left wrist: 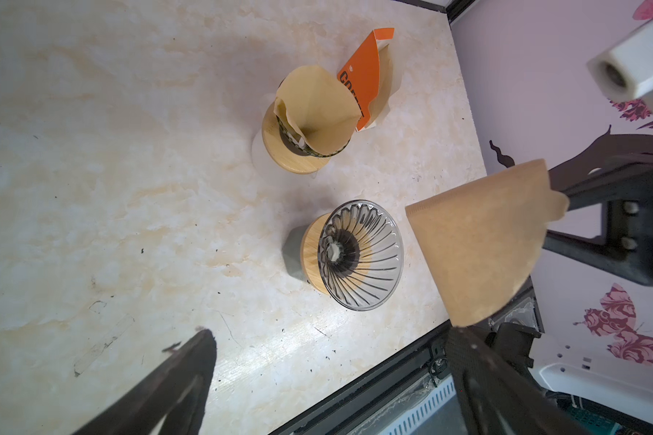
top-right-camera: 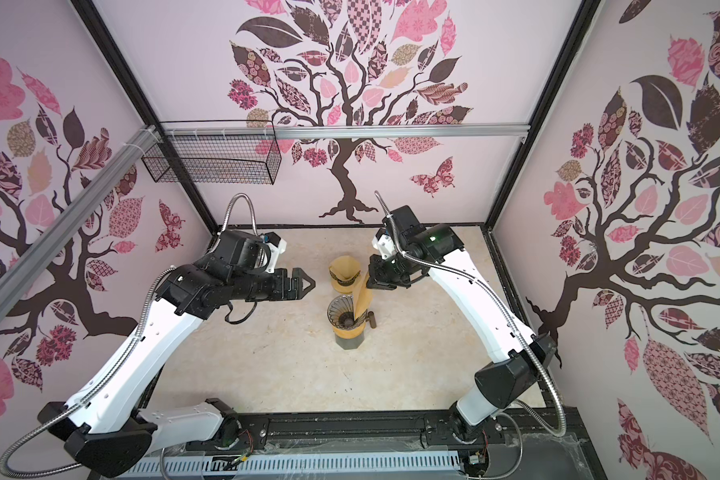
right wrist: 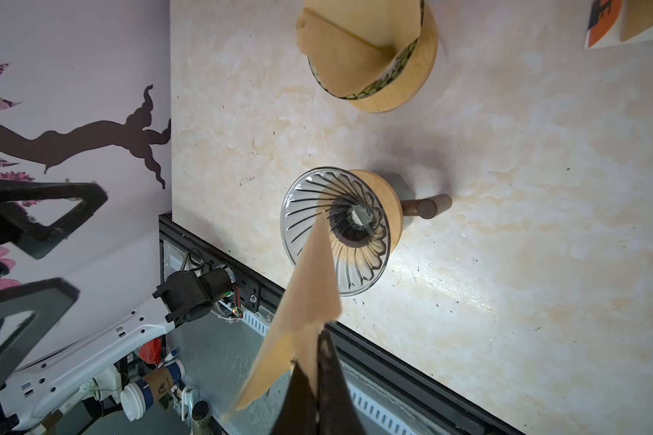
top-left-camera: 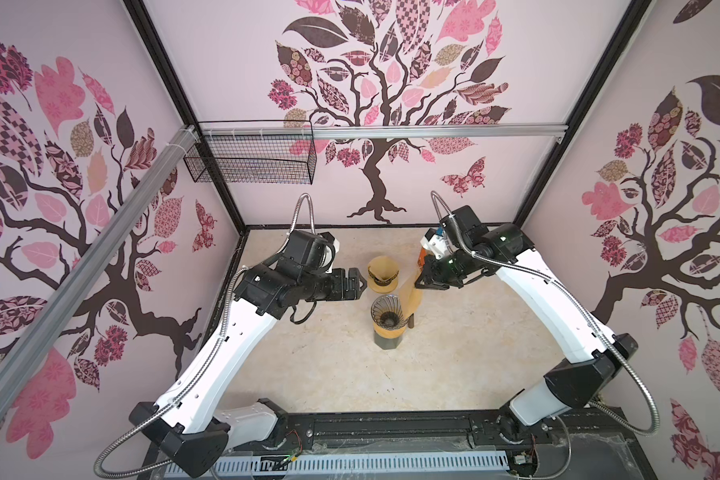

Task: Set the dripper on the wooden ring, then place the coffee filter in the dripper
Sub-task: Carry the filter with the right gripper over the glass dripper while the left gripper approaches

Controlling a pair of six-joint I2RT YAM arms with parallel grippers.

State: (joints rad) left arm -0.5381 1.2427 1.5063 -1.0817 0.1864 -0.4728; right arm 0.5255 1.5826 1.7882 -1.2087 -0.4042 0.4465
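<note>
The folded coffee filter [right wrist: 310, 286] is pinched by its wide end in the closed right hand [right wrist: 315, 339], tip aimed down near the right-edge rim of the dripper [right wrist: 336, 229] at the middle of the bench [top-left-camera: 308, 374], while the left hand [top-left-camera: 360, 282] is seen wide open, empty

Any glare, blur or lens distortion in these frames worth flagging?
Both top views: sharp, evenly lit, wide-angle stretch splaying the frame posts. Left wrist view: dripper crisp, left claw soft and dark at the edge. Right wrist view: glare streak on the table beside the dripper; right claw and held filter blurred up close.
</note>
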